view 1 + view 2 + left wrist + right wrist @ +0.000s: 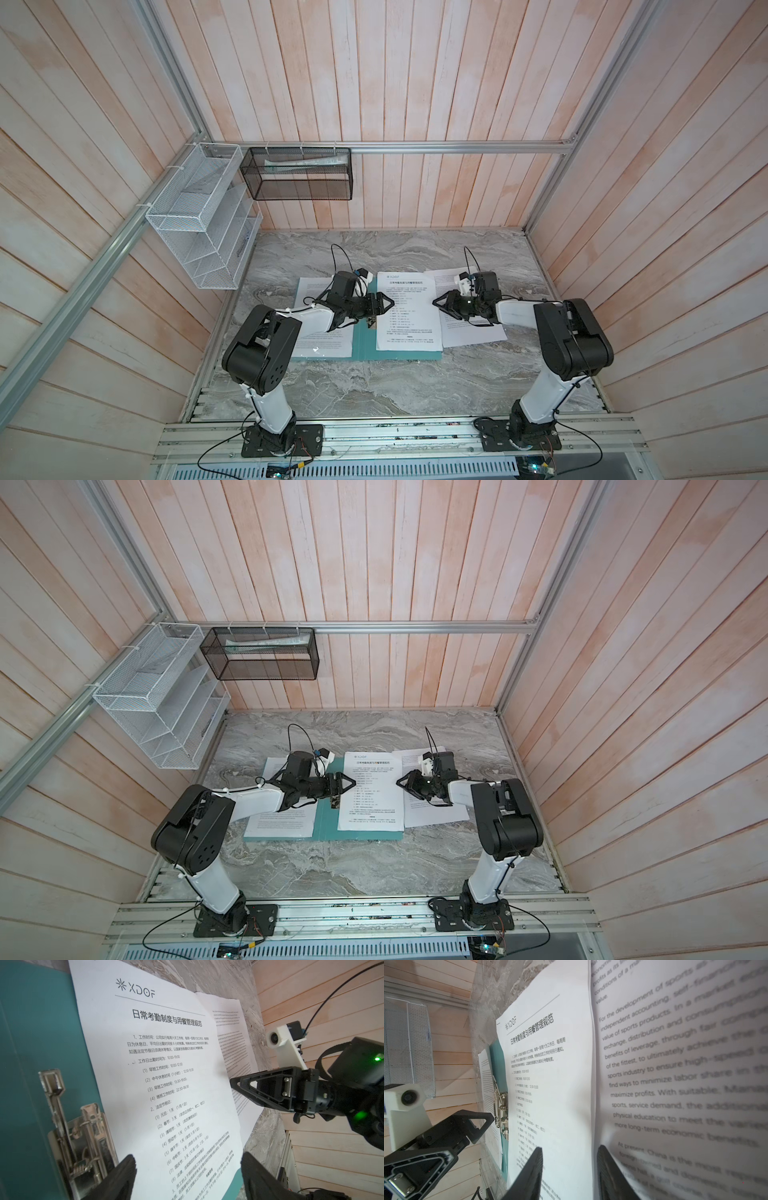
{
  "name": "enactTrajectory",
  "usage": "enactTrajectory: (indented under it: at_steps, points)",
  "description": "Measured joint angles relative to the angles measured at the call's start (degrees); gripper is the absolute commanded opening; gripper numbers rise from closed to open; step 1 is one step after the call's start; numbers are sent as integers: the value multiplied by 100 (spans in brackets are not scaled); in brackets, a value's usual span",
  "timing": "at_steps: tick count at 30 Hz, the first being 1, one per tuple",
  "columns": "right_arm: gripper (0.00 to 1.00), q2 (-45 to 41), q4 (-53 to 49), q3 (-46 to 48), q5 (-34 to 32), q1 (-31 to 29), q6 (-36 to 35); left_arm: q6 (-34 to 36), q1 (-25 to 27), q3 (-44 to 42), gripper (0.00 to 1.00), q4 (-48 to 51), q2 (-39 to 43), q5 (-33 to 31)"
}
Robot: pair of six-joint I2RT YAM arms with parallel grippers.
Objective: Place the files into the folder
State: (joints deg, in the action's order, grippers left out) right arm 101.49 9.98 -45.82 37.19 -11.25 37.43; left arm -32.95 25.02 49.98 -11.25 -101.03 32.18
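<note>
Two files lie on the open folder (363, 345): headed sheet (407, 316), left sheet (322, 345). Unfiled just beside it: right sheet (473, 332). Open and empty: left gripper (388, 302), right gripper (436, 302).

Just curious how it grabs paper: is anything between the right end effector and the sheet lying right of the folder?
Nothing visible. The right end effector hangs close over the sheet, at its edge nearest the folder, jaws apart, no object between them.

Top views: high overhead, looking down on the grey marbled tabletop (374, 386). Wrist views: close, low, facing each other across one headed white sheet (166, 1084).
</note>
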Motion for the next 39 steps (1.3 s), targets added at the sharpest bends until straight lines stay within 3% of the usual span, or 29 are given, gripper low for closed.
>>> enactTrajectory:
  at_steps: [11, 21, 35, 39]
  points:
    - [38, 269, 455, 181, 518, 20, 179, -7, -22, 0, 81, -20, -120, 44]
    - [29, 350, 1132, 302, 1104, 26, 586, -28, -22, 2, 80, -66, -208, 63]
    - [29, 616, 1215, 101, 1309, -157, 651, -111, -22, 2, 78, -227, -308, 168]
    - [17, 721, 1207, 22, 1309, -247, 654, -116, -22, 2, 78, -275, -313, 192]
